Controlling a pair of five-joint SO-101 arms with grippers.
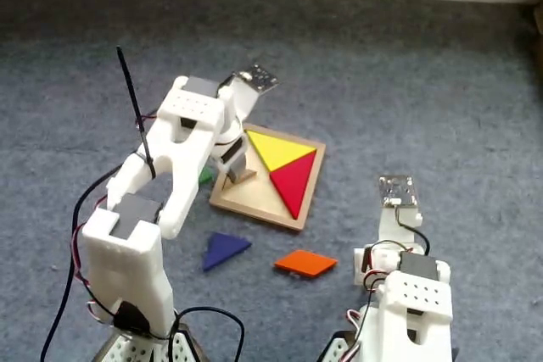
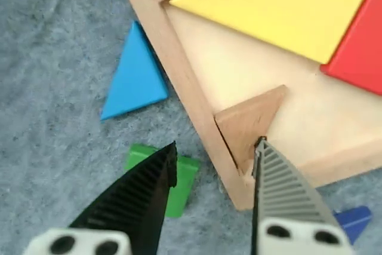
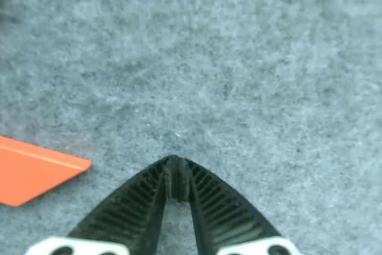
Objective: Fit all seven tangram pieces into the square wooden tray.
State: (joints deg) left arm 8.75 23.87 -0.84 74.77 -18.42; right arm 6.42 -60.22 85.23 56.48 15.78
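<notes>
The square wooden tray [image 1: 222, 201] lies mid-table and holds a yellow triangle [image 1: 278, 150] and a red triangle [image 1: 293, 182]. A small wood-coloured triangle [image 2: 250, 123] rests in the tray's near corner against the rim [image 2: 179, 70]. My left gripper [image 2: 216, 146] hangs open over that corner. One finger [image 2: 280, 189] touches the wood-coloured triangle and the other [image 2: 149, 189] is outside the rim. A light blue triangle [image 2: 134, 79] and a green piece [image 2: 176, 180] lie on the carpet beside the tray. My right gripper [image 3: 173, 174] is shut on nothing above bare carpet, close to the orange parallelogram [image 3: 30, 171].
A dark blue triangle [image 1: 225, 249] and the orange parallelogram [image 1: 305, 263] lie on the grey carpet in front of the tray. The left arm [image 1: 170, 175] leans over the tray's left side. The right arm [image 1: 403, 286] stands at the lower right.
</notes>
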